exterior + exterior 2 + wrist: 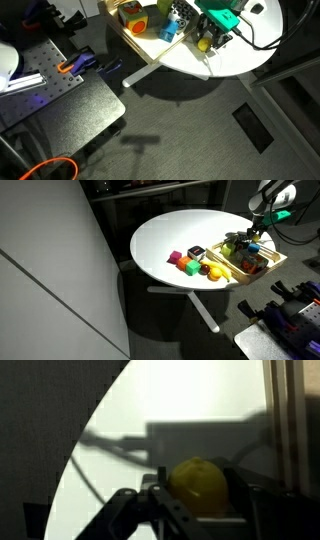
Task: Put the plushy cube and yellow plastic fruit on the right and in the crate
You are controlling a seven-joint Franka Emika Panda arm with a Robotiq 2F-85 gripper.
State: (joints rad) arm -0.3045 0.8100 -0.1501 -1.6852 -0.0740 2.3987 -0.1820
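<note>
Since fingers (158, 498) are clamped tight on yellow plastic fruit (197, 482), arm hangs over counter beside crate (240, 273), prob. for drop-off. Plushy cube (196, 252) sits inside crate.

One counter (160, 230) carries one crate (265, 270). Beside the crate, in an exterior view, lie seven loose pieces: one pink cube (174, 256), one green cube (185, 267), one orange cube, one dark boxy piece, one dark red round piece, one orange piece (204, 270) and one yellow piece (215, 275). One blue cube (168, 32) shows in an exterior view, which, with the plushy cube in the crate, brings the cubes to at least five. The wrist view shows one yellow plastic fruit (198, 480), clasped by the single end effector (195, 500); the loose yellow piece is a second fruit. Several pieces lie inside the crate — too small and crowded to count.
</note>
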